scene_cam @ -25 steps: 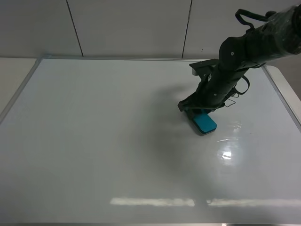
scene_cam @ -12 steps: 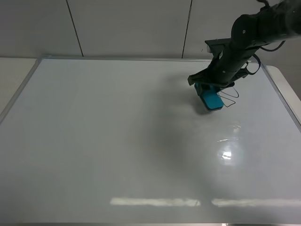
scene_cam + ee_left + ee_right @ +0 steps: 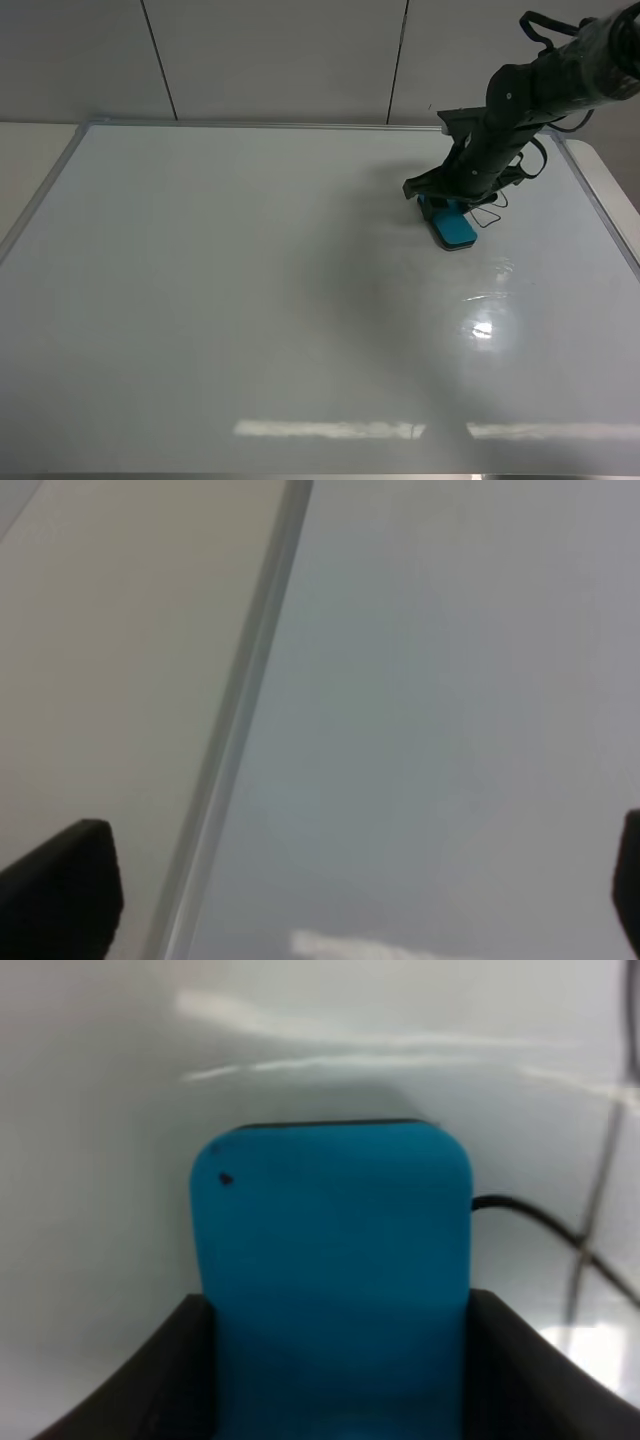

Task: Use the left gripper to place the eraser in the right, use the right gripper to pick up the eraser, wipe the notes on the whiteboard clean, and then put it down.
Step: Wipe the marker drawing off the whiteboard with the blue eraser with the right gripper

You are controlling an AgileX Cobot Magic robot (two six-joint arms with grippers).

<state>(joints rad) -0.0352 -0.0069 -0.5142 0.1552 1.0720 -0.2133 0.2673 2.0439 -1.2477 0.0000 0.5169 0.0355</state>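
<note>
Jaws of the right gripper (image 3: 440, 195) are clenched on the near end of the eraser (image 3: 453, 227). In the wrist view they flank its teal back on both sides, with the far end sticking out free. The eraser sits toward 2 o'clock on the whiteboard (image 3: 250, 300) and appears to lie felt-down against it, though contact cannot be confirmed. The left gripper (image 3: 345, 890) is spread wide and grasps nothing. It hangs over the board's silver frame (image 3: 240, 730) and does not show in the high view.

Black marker scribble can still be made out beside the eraser, so the wiping is not done and setting the eraser down has to wait. Several things could go wrong from here:

- Any remnant of the notes under the block or the arm's shadow would be missed if the wiping stops now.
- With only one end gripped, a hard push could pivot the block, so that one felt edge rides and leaves streaks.
- A thin marker loop (image 3: 490, 212) shows just beside the eraser at 3 o'clock and could be left unwiped.
- Letting go before the eraser lies flat could make it skid on the slick surface.

The board is glossy, with light streaks at 6 o'clock and a bright spot at 4 o'clock that could hide faint marks. It lies on a pale bench (image 3: 30, 150), with a grey panelled wall (image 3: 280, 60) at 12 o'clock.
</note>
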